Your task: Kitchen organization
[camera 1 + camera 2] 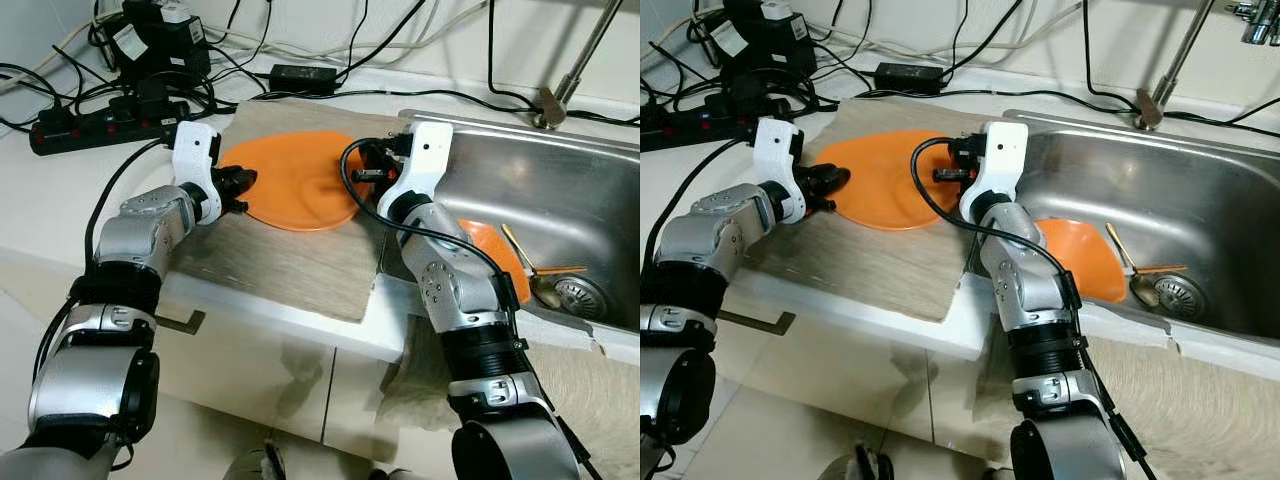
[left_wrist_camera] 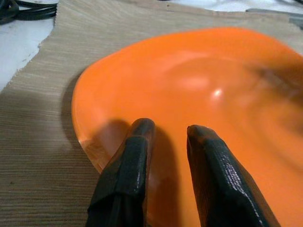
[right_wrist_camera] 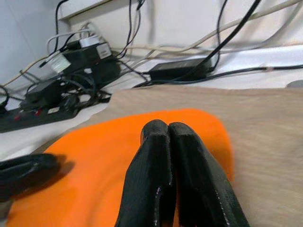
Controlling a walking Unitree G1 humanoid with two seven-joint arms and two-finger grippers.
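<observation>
- An orange plate point(image 1: 295, 180) lies flat on a beige mat point(image 1: 290, 255) spread over the white tabletop point(image 1: 60, 200), in the upper middle of the left eye frame, just left of the steel sink point(image 1: 560, 200).
- The left hand point(image 1: 243, 187) is at the plate's left rim; in the left wrist view its two black fingers point(image 2: 128, 175) stand a little apart, released, with their tips over the near edge of the plate and nothing gripped between them.
- The right hand point(image 1: 365, 165) is at the plate's right rim, beside the sink's left wall; in the right wrist view its fingers point(image 3: 158, 175) are pressed together, clenched on nothing, hanging over the orange surface.
- Whether either hand's fingers touch the plate cannot be told.
- A second orange plate point(image 1: 495, 255) leans inside the sink, partly hidden by the right arm, near a gold-coloured spoon point(image 1: 530, 270) and the drain point(image 1: 580, 295).
- In the upper left of the frame a black power strip point(image 1: 100, 120) and adapters sit among tangled cables; a black power brick point(image 1: 303, 75) lies behind the mat.
- A faucet pipe point(image 1: 580, 55) rises at the upper right.
</observation>
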